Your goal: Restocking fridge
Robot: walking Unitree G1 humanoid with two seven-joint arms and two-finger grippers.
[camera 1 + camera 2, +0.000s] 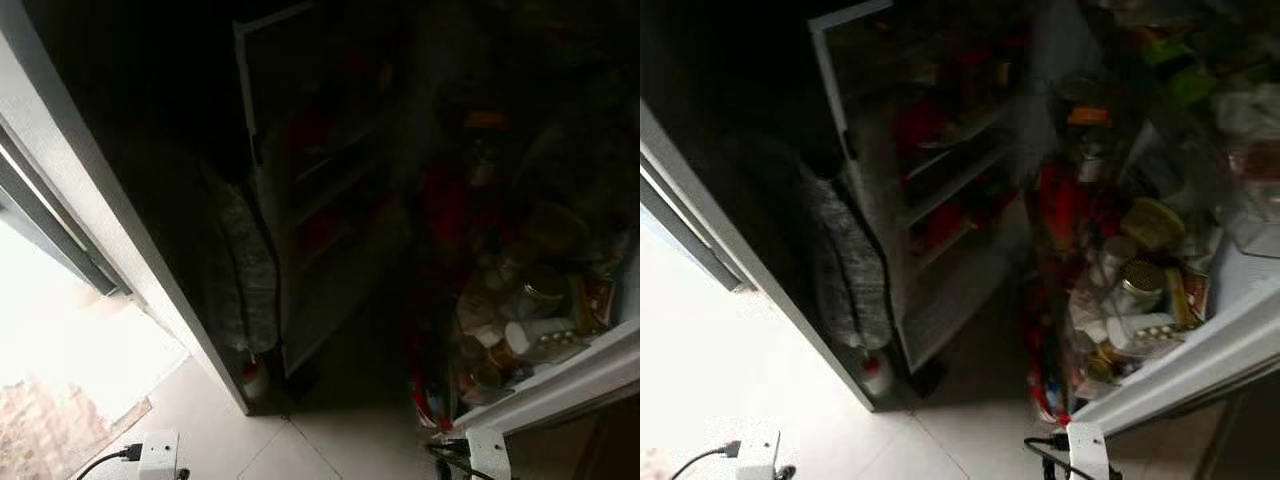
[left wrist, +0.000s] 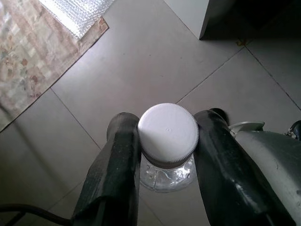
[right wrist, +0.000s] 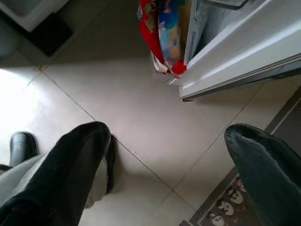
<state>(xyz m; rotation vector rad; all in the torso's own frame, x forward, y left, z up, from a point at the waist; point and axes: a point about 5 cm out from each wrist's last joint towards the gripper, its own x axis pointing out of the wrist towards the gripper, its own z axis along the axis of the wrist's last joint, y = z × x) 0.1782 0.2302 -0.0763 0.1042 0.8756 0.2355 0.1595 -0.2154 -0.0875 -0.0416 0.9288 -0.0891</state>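
- Left gripper (image 2: 167,155): jaws closed on a clear plastic bottle (image 2: 167,172), one black finger (image 2: 117,165) on each side of its neck, just under the white ribbed cap (image 2: 168,133). The cap faces the wrist camera and the bottle body hangs away below the jaws, over the tiled floor (image 2: 141,61).
- Beyond the left jaws: pale floor tiles with grey grout lines, a patterned rug (image 2: 33,61) off to one side with a sheet of bubble wrap (image 2: 77,12) lying on its far end, and the bottom corner of a white cabinet or appliance (image 2: 193,14).
- Right gripper (image 3: 167,141): jaws wide open and holding nothing, pointed down at the floor.
- Beyond the right jaws: the lower edge of the open white fridge door (image 3: 244,52), with a red and blue packet (image 3: 164,33) in its bottom rack. A dark mat with small printed figures (image 3: 225,207) lies near one finger.
- Head views: the fridge (image 1: 940,200) stands open and dark, its white shelves carrying red items too dim to identify. The door rack (image 1: 1200,350) on the robot's right is crowded with jars, tubs and a gold-lidded jar (image 1: 1143,277).
- A grey textured bundle (image 1: 845,265) rests against the fridge's left side, a small red-and-white bottle (image 1: 875,372) at its foot.
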